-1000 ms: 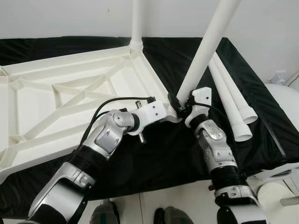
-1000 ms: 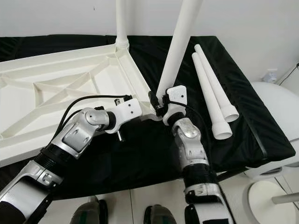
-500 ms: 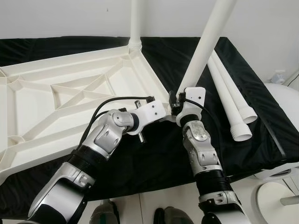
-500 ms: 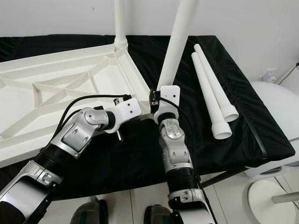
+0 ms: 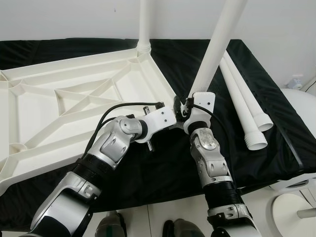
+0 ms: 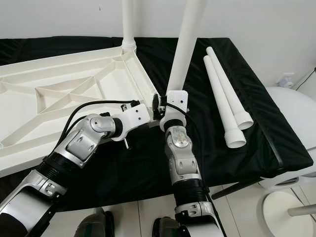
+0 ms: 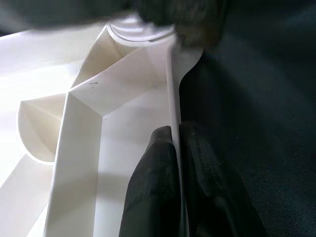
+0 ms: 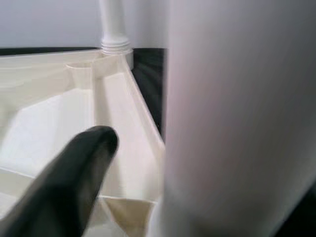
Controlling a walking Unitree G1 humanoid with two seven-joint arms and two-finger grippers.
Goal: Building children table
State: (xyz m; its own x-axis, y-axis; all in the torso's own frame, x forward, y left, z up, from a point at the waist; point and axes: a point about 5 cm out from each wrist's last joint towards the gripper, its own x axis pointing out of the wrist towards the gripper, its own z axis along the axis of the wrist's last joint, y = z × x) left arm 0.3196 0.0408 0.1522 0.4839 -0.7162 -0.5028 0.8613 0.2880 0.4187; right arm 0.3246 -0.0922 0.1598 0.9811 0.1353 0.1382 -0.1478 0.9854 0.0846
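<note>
The white tabletop (image 5: 74,94) lies upside down on a black cloth, ribs up. One white leg (image 5: 144,24) stands upright in its far corner. At the near right corner my right gripper (image 5: 185,104) is open around a second white leg (image 5: 215,44), which leans slightly right with its lower end at the corner. In the right wrist view this leg (image 8: 232,123) is close up, with one black finger (image 8: 74,182) beside it. My left gripper (image 7: 175,131) is shut on the tabletop's rim (image 7: 173,89) just beside that corner, one finger on each side.
Two spare white legs (image 5: 244,98) lie side by side on the black cloth (image 5: 148,168) to the right. A white round object (image 5: 301,111) stands beyond the cloth's right edge. A white wall rises behind.
My right arm has swung left and drawn in, bringing the second leg nearer upright and its lower end closer to the corner. The left arm and tabletop have not moved.
</note>
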